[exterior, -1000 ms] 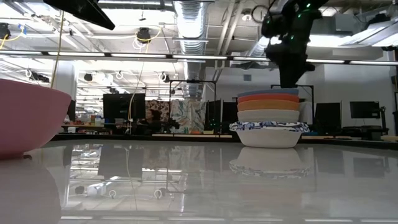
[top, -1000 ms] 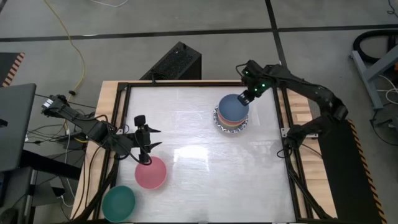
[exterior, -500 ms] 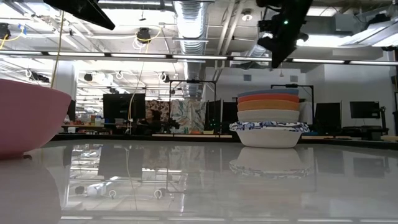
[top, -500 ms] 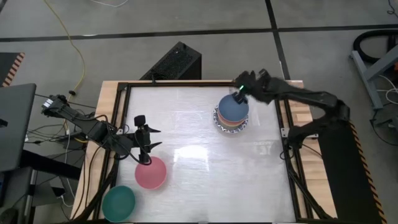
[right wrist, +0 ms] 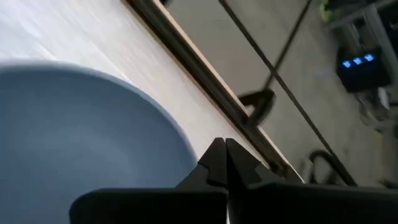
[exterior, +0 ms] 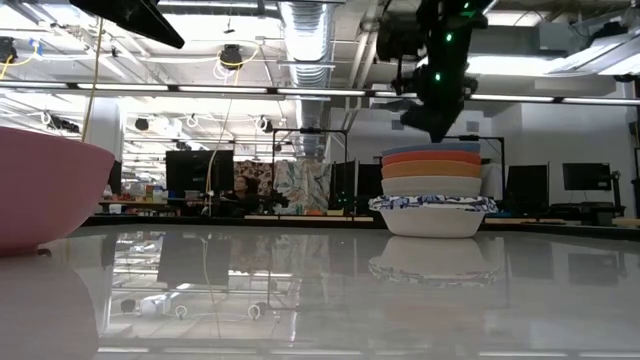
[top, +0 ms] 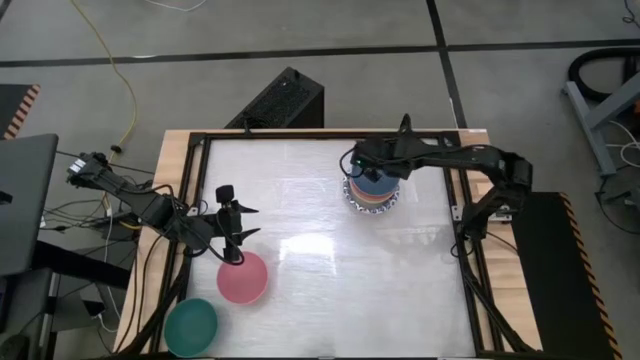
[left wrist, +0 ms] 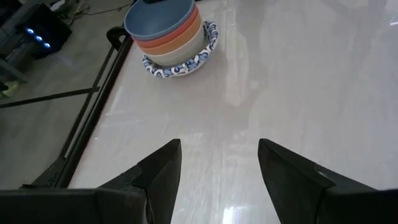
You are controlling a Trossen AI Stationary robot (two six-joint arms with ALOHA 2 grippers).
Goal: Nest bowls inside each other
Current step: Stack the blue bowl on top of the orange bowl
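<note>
A stack of nested bowls [top: 372,192] stands at the table's far right, a blue bowl [right wrist: 81,124] on top and a blue-patterned white one [exterior: 432,212] at the bottom. My right gripper [right wrist: 225,155] is shut and slants down over the blue bowl's far rim; the low view shows my right gripper [exterior: 437,130] just above the stack. A pink bowl [top: 243,279] and a green bowl [top: 190,325] rest on their bases near the front left corner. My left gripper [left wrist: 219,177] hangs open above the pink bowl's far rim, nothing between its fingers. My right gripper's shut fingertips [right wrist: 217,163] stand right at the blue bowl's rim [right wrist: 186,149], coming slantwise from above and from the table's right. I cannot tell whether they touch it.
A black frame rail [top: 205,200] and wooden border edge the table. A black box [top: 280,100] sits on the floor beyond the far edge. Bare tabletop [top: 340,270] lies between the stack and the two loose bowls.
My right gripper has shifted a little toward the table's left at about the same height while turning, and is still near the blue bowl's far rim. The stack has stayed where it was.
</note>
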